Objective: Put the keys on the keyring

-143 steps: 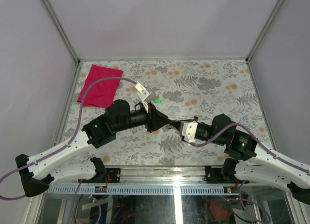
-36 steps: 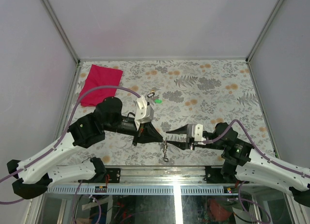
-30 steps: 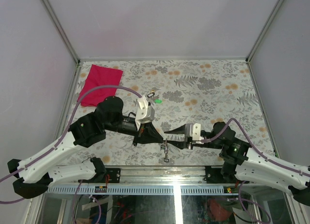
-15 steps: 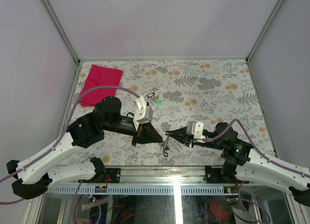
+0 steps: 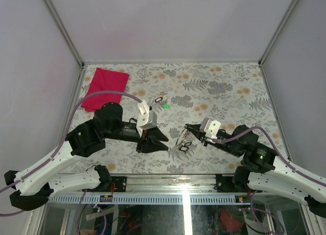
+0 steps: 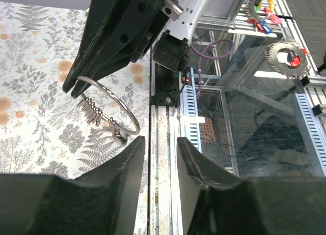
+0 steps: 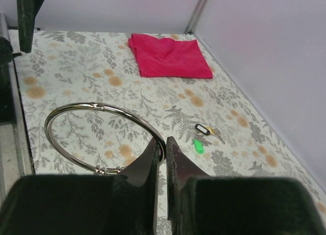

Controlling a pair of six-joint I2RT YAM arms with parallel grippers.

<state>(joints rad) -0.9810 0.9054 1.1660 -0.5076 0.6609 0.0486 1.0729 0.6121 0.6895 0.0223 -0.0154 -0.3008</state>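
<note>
The cloth (image 5: pixel 105 89) lay at the surface's (image 5: pixel 229 87) upper left, the keys (image 5: pixel 160 98) right of it; the keyring (image 5: pixel 183 142) was lower centre, between left pincer (image 5: pixel 165 143) and right pincer (image 5: pixel 187 128).

Silver keyring (image 7: pixel 97 106) held aloft by rim; keys (image 7: pixel 204 129) lying well apart.

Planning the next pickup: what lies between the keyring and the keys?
Only the green piece, right beside the keys; the rest of the stretch to the keyring is bare table. Clearest in the right wrist view.
</note>
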